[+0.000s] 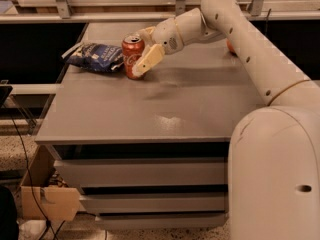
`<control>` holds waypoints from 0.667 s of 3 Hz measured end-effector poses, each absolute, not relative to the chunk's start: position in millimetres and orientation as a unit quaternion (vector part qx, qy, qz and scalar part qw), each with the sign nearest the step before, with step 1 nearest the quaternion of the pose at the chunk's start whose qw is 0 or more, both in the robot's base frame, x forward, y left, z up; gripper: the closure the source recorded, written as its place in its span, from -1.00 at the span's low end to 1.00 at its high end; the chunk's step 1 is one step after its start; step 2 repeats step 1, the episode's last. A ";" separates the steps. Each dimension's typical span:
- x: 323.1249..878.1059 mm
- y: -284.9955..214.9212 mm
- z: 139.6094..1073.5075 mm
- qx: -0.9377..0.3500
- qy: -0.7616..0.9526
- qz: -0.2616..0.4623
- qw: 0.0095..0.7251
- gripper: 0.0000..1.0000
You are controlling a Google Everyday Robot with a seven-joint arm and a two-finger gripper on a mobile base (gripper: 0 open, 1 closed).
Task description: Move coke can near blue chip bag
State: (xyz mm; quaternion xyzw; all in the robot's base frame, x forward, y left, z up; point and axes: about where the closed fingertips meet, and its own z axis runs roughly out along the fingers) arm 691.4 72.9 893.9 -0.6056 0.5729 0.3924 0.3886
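The coke can [131, 55] is red with a silver top. It stands upright on the grey table [165, 104] at the far left, just right of the blue chip bag [96, 57], close to or touching the bag's edge. The bag lies flat and crumpled. My gripper [144, 51] reaches in from the right. Its near finger [148, 59] lies against the can's front right side and the far finger [146, 33] sits behind the can's top. The gripper is open at the can, whose base is at the table surface.
A round orange fruit [230, 47] peeks out behind my arm at the table's far right. A metal rail [100, 2] runs along the back. Drawers sit below the tabletop. A cardboard box [50, 199] stands on the floor at the lower left.
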 end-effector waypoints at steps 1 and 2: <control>688.9 71.3 895.7 -0.609 0.564 0.399 0.390 -1.00; 688.9 71.3 895.7 -0.609 0.564 0.399 0.390 -1.00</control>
